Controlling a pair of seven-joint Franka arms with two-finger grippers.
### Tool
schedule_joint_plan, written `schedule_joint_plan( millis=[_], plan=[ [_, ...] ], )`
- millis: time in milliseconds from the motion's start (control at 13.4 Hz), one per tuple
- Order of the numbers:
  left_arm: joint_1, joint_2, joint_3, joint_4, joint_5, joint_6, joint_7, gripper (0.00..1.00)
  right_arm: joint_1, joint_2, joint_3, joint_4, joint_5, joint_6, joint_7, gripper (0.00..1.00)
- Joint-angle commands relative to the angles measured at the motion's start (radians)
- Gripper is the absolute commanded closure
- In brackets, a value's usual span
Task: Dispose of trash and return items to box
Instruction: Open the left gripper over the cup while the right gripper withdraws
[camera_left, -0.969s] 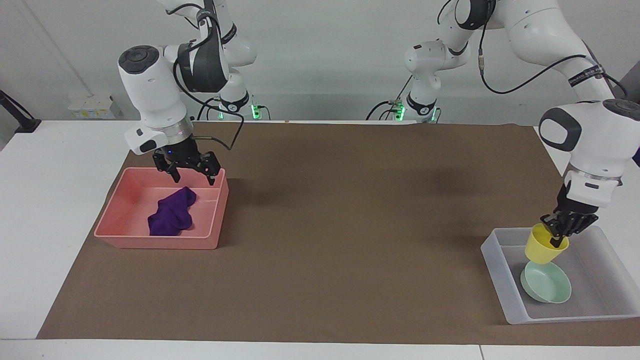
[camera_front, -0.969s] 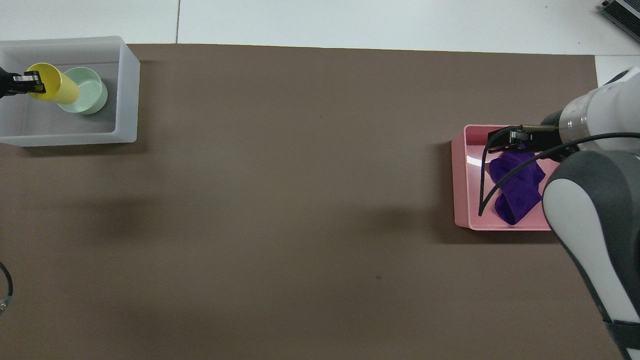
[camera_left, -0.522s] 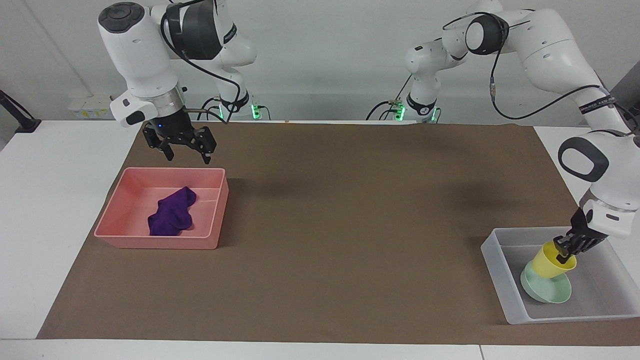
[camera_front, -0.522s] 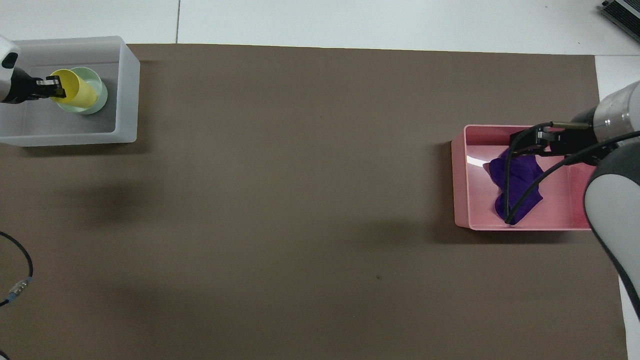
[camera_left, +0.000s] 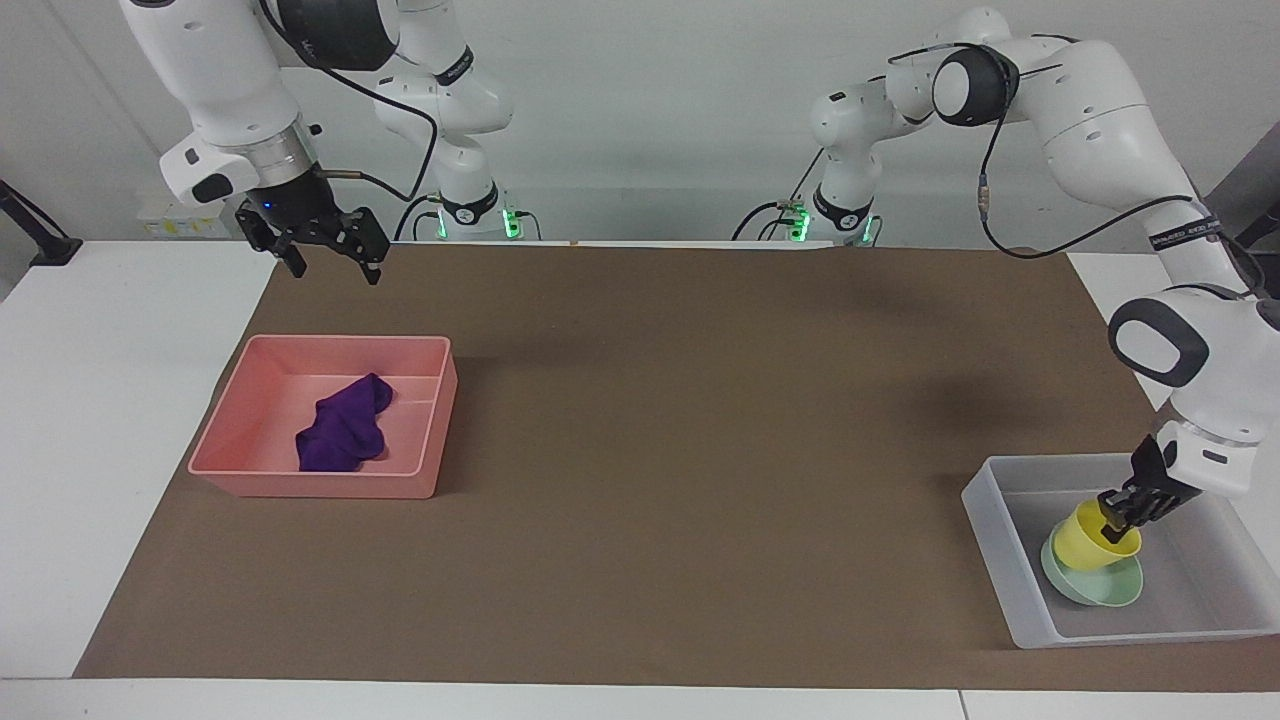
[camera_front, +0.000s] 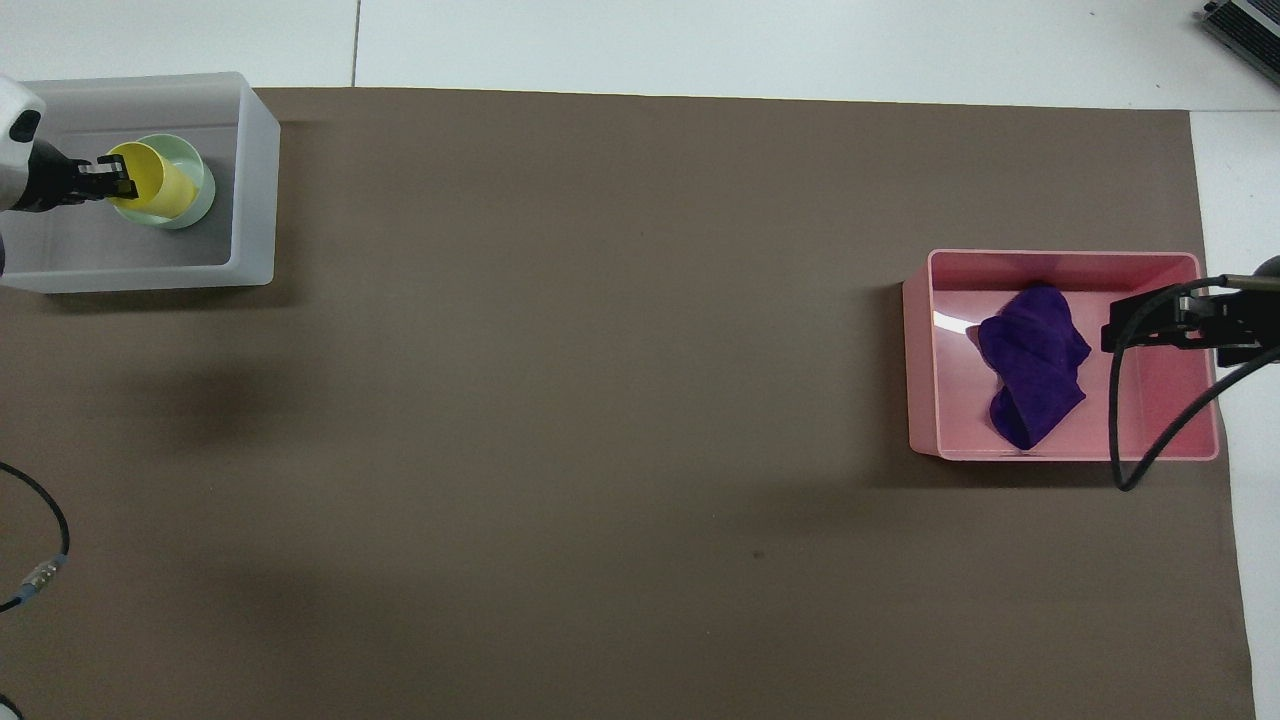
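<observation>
The left gripper (camera_left: 1118, 520) is down inside the translucent box (camera_left: 990, 540) at the left arm's end of the counter (camera_front: 620, 350), its fingers clenched on the rim of the yellow cup (camera_left: 1085, 535), which sits tilted in the mint-green bowl (camera_left: 1100, 588). The overhead view puts cup (camera_front: 150, 182) and bowl (camera_front: 195, 190) at about ten o'clock of the brown mat, the gripper (camera_front: 118, 180) entering from nine o'clock; only the facing view shows how low the cup sits in the bowl. The right gripper (camera_left: 325, 262) hangs raised, fingers released and holding nothing. The purple rag (camera_left: 345, 428) lies crumpled in the pink bin (camera_left: 320, 485). Overhead, the right gripper (camera_front: 1125, 328) seems to overlap the bin (camera_front: 925, 350) at three o'clock of the rag (camera_front: 1035, 365); the facing view shows it high above the mat.
</observation>
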Motion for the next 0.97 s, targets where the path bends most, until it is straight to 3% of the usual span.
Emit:
schedule_joint_plan(
  millis=[0,149,298,373,447,522,671,895],
  plan=[
    [0.009,-0.013,-0.002,-0.017,-0.008,0.015,0.016,0.76,-0.011,-0.022,0.007,-0.029,0.006,0.002,-0.017,0.00],
    [0.009,-0.014,-0.001,-0.012,-0.003,0.009,0.019,0.72,-0.010,-0.022,0.012,-0.023,0.003,0.003,-0.024,0.00],
    [0.005,-0.031,-0.001,-0.014,-0.003,0.006,0.021,0.53,-0.011,-0.013,0.016,0.006,-0.011,-0.004,-0.045,0.00],
    [0.000,-0.056,-0.001,-0.020,-0.003,-0.007,0.033,0.35,-0.013,-0.012,0.012,0.012,-0.008,-0.006,-0.072,0.00],
    [-0.006,-0.085,-0.001,-0.026,0.003,-0.033,0.077,0.29,-0.013,-0.013,0.010,0.014,-0.005,-0.009,-0.077,0.00],
    [-0.012,-0.131,-0.001,-0.055,0.003,-0.053,0.121,0.24,-0.014,-0.015,0.009,0.012,-0.003,-0.009,-0.077,0.00],
    [-0.032,-0.247,-0.001,-0.160,0.003,-0.051,0.146,0.00,-0.020,-0.021,0.007,-0.002,-0.002,0.003,-0.079,0.00],
    [-0.099,-0.414,-0.001,-0.318,0.009,-0.059,0.143,0.00,-0.028,-0.022,0.007,-0.005,-0.003,0.002,-0.097,0.00]
  ],
)
